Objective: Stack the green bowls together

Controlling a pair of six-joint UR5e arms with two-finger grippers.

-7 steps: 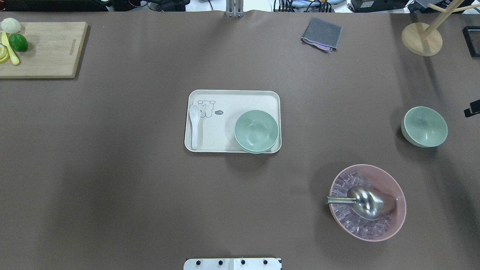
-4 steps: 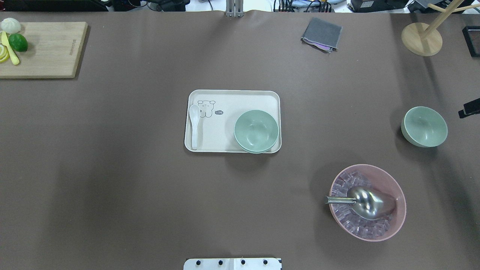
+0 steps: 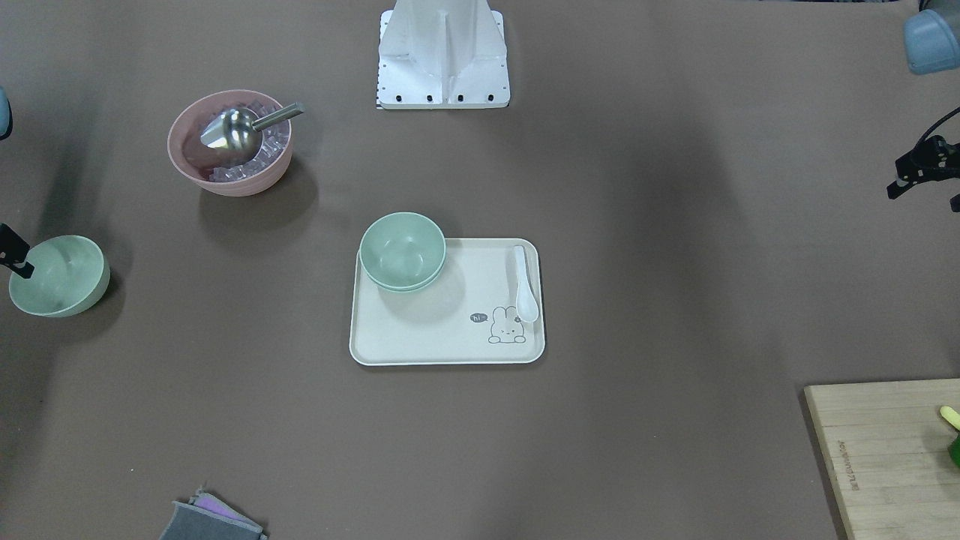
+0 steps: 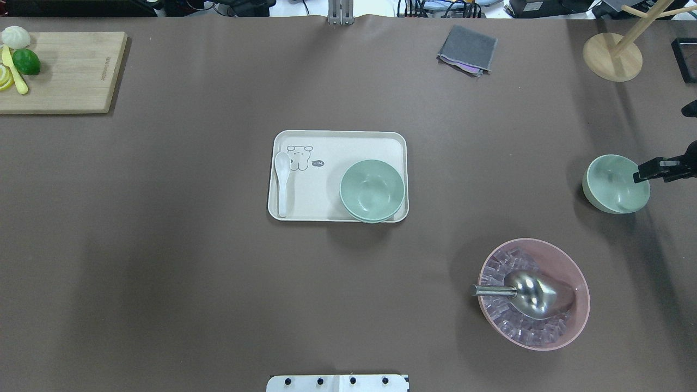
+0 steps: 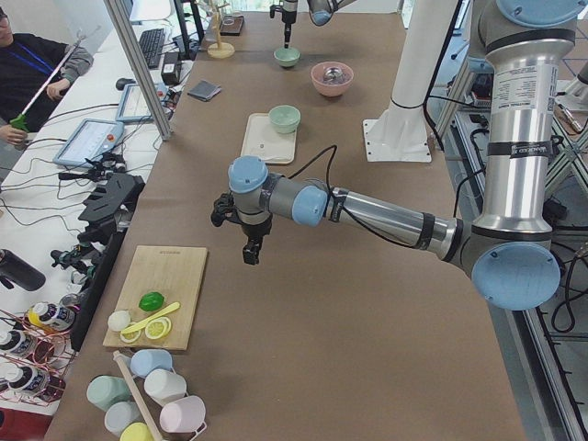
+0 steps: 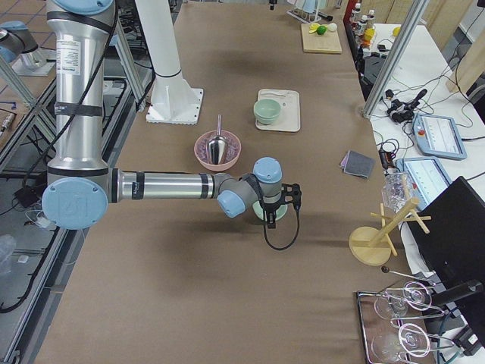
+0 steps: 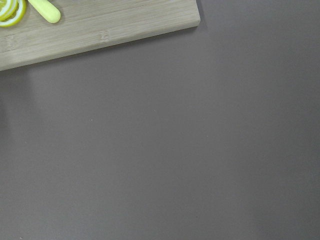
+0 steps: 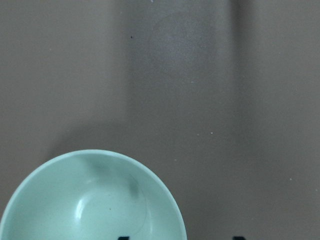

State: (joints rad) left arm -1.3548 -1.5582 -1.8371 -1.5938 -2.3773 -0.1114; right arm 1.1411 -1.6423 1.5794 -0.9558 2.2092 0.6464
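Under the right gripper (image 4: 641, 176), in the overhead view, sits the lone green bowl (image 4: 607, 188), upright on the table (image 4: 163, 245). The black fingers hang over the part of its rim that faces away from the table's middle. Well apart from those jaws, toward the middle, the nested green bowls (image 4: 372, 190) stand one inside another in a corner of the cream tray (image 4: 337, 133). A white spoon (image 4: 282, 182) lies at the tray's opposite end. A pink bowl (image 4: 580, 305) of ice with a metal scoop (image 4: 536, 294) stands near the right jaws, on the robot's side of them.

From the front-facing camera, a dark finger again overlaps the lone bowl's outer rim. The left gripper (image 3: 904, 180) shows at the opposite edge, over bare table, far from every green bowl.

The exterior left view has the left gripper pointing down above the table, near a wooden cutting board (image 5: 161, 294). All the bowls lie far beyond it. I cannot tell how far its jaws are parted.

Seen from the exterior right camera, the right gripper points straight down at the lone bowl, which peeks out behind it.

The left wrist camera sees bare table and the board's edge.

At the bottom edge of the right wrist view, two dark fingertips (image 8: 123, 238) stand well apart. The jaws are spread wide and grip nothing. One tip is above the bowl's hollow, the other outside it, with the rim between.
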